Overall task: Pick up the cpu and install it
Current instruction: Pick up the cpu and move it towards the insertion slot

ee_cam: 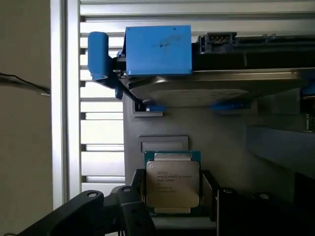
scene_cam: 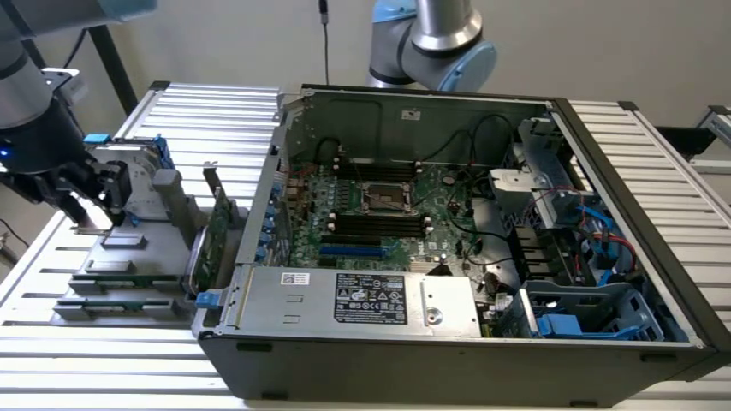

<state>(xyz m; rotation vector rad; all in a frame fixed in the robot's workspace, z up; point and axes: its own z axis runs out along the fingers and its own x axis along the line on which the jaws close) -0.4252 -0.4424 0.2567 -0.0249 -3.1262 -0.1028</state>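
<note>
Gripper [scene_cam: 95, 210] clamps the small flat square cpu with its dull silver metal top [ee_cam: 172, 184]. Hold it square and level, clear of the silver blue-railed hard drive [ee_cam: 197, 86] just beyond.

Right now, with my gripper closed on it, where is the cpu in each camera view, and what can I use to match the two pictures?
Exterior view: I can't pick it out; it is likely hidden under the gripper at the exterior view's left, outside the open computer case.
Wrist view: the cpu lies flat, silver top facing the camera, on the grey stand.
Shared landmark: the hard drive with blue rails, just beyond the cpu.
</note>
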